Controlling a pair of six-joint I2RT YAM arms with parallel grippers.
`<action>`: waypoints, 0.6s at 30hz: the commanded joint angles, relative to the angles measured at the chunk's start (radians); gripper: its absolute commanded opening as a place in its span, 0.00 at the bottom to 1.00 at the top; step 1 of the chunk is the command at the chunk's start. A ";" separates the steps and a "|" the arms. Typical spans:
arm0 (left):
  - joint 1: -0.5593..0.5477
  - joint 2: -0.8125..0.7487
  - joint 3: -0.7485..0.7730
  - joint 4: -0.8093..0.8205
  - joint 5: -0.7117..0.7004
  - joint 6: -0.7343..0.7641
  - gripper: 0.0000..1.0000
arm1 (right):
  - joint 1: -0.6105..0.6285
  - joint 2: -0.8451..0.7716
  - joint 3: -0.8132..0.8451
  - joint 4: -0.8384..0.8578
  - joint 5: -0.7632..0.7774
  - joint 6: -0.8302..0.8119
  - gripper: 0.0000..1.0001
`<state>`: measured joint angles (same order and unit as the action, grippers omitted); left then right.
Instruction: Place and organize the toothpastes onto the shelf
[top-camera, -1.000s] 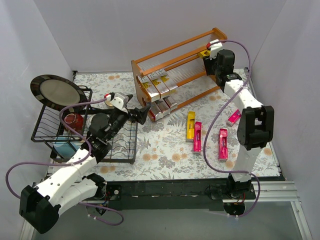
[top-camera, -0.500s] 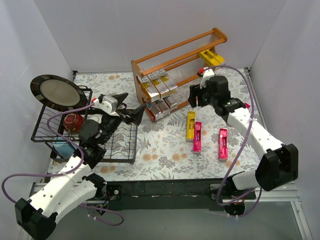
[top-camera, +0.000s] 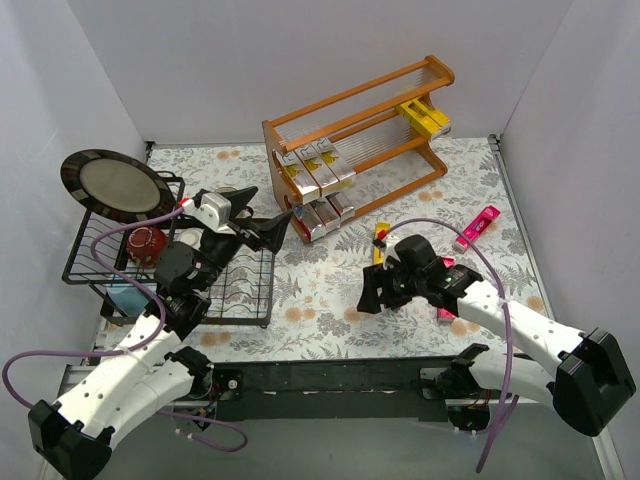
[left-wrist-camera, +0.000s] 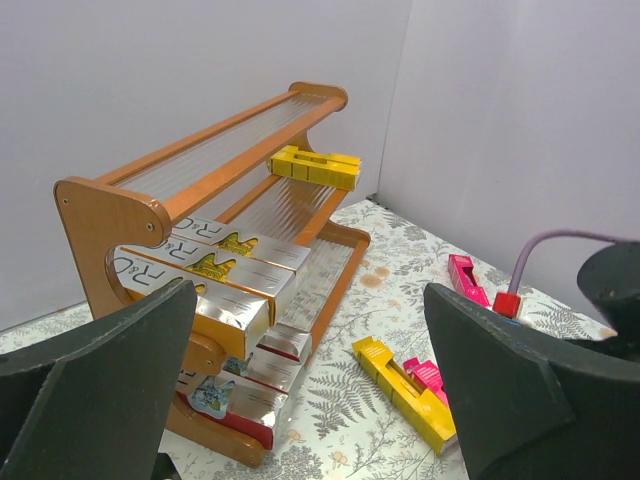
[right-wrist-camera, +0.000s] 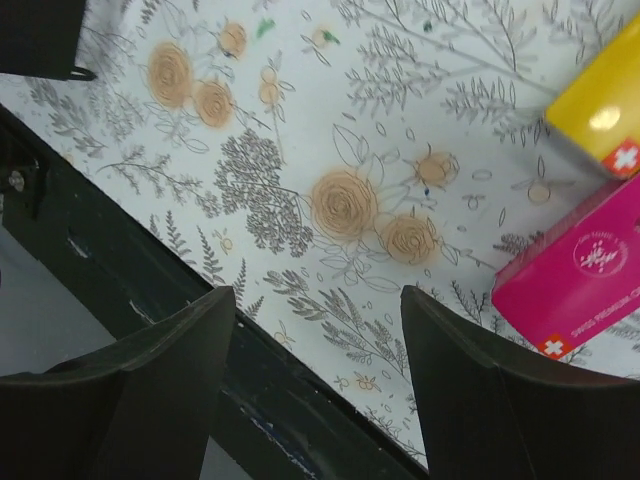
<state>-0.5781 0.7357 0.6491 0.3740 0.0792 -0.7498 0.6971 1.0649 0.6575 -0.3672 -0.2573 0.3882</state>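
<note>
The orange-brown shelf (top-camera: 352, 128) stands at the back. Its middle tier holds a yellow toothpaste (top-camera: 424, 118) at the right end and three silver toothpastes (top-camera: 315, 168) at the left; more silver ones (top-camera: 325, 215) lie on the bottom tier. Two magenta cartons lie on the table at the right. My right gripper (top-camera: 375, 295) is open and empty, low over the table near its front, beside a yellow carton (right-wrist-camera: 600, 110) and a magenta carton (right-wrist-camera: 590, 270). My left gripper (top-camera: 262, 215) is open and empty, facing the shelf (left-wrist-camera: 200, 170) from the left.
A black wire dish rack (top-camera: 160, 275) at the left holds a dark plate (top-camera: 112, 185) and a red bowl (top-camera: 147, 240). The black front rail (right-wrist-camera: 150, 300) runs along the table's front edge. Walls close in behind and on both sides.
My right gripper has left the yellow carton on the shelf's right end and swung down to the front of the table. My left arm has shifted slightly.
</note>
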 joint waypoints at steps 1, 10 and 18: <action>-0.003 -0.013 0.018 0.005 0.013 -0.005 0.98 | 0.004 -0.026 -0.071 -0.019 0.058 0.100 0.76; -0.003 -0.012 0.018 0.005 0.011 -0.003 0.98 | -0.011 0.003 -0.121 0.045 0.329 0.121 0.80; -0.002 -0.002 0.017 0.002 0.004 0.003 0.98 | -0.051 -0.012 -0.082 0.015 0.495 0.167 0.81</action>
<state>-0.5781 0.7361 0.6487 0.3740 0.0826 -0.7551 0.6525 1.0817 0.5404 -0.3492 0.1085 0.5190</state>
